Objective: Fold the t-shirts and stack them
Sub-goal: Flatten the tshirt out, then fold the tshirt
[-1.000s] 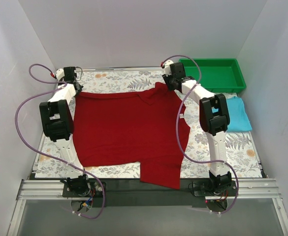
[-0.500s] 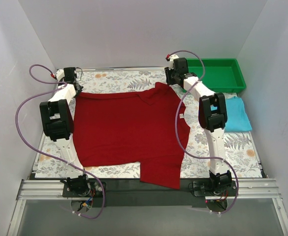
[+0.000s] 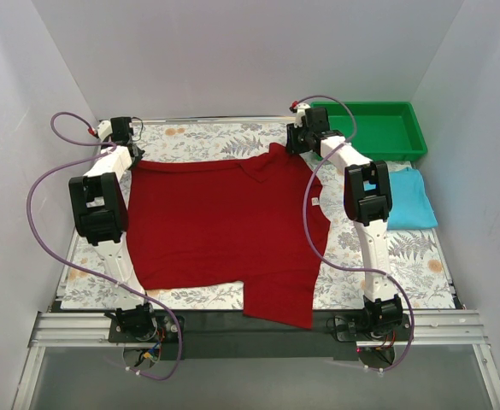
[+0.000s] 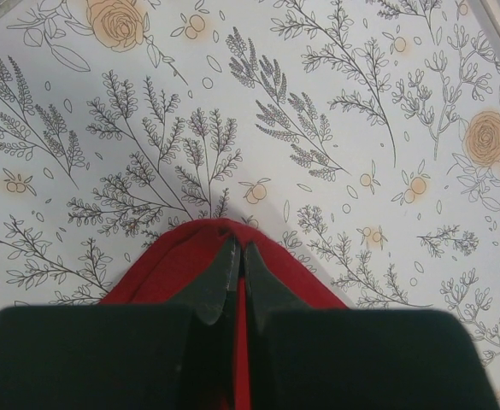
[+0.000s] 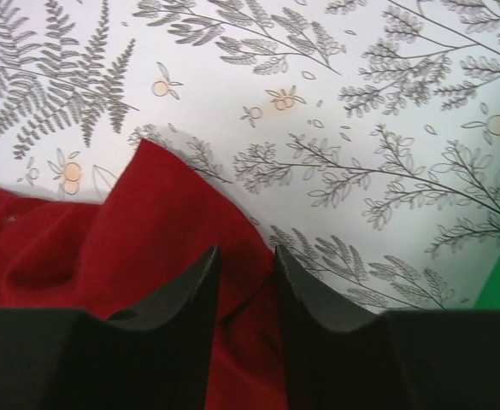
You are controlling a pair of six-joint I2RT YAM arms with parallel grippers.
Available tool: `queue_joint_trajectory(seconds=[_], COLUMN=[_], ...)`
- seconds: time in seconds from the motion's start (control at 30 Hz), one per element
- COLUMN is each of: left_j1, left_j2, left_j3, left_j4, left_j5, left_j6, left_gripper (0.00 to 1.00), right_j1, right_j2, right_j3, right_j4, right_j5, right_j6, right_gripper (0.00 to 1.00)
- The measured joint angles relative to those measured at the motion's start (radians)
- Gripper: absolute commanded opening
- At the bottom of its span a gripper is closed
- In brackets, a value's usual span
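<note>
Grippers pin the red t-shirt's [image 3: 224,222] far corners for folding: left gripper [image 4: 238,263] clamped on cloth, right gripper [image 5: 245,272] slightly parted around a fold.

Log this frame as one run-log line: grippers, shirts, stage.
stage: pre-fold | left gripper: shut on red shirt far-left corner | right gripper: part open, over far-right corner | blue shirt: folded, right of red shirt

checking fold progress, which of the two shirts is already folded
The light turquoise blue cloth shirt, a small folded rectangle at the right edge beside the green plastic tray; the dark red cloth shirt lies spread flat.
</note>
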Motion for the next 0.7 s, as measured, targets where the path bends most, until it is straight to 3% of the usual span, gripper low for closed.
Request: queue_joint_trajectory(seconds=[0.3, 0.37, 0.5, 0.7], left_j1=[0.000, 0.000, 0.000, 0.000], left_j2=[0.000, 0.000, 0.000, 0.000], left_j3=[-0.001, -0.001, -0.001, -0.001], left_j4=[0.000, 0.000, 0.000, 0.000], left_j5=[0.006, 0.006, 0.006, 0.010], left_j6=[0.000, 0.000, 0.000, 0.000], left_gripper=[0.00, 0.00, 0.00, 0.00], right_j1=[0.003, 0.003, 0.003, 0.003], right_j2=[0.000, 0.000, 0.000, 0.000], right_j3=[0.000, 0.000, 0.000, 0.002], right_j4=[0.011, 0.015, 0.022, 0.023], right_j5=[-0.064, -0.067, -0.065, -0.064], right_j6=[0.006, 0.008, 0.008, 0.006], right_gripper=[0.14, 0.14, 0.25, 0.26])
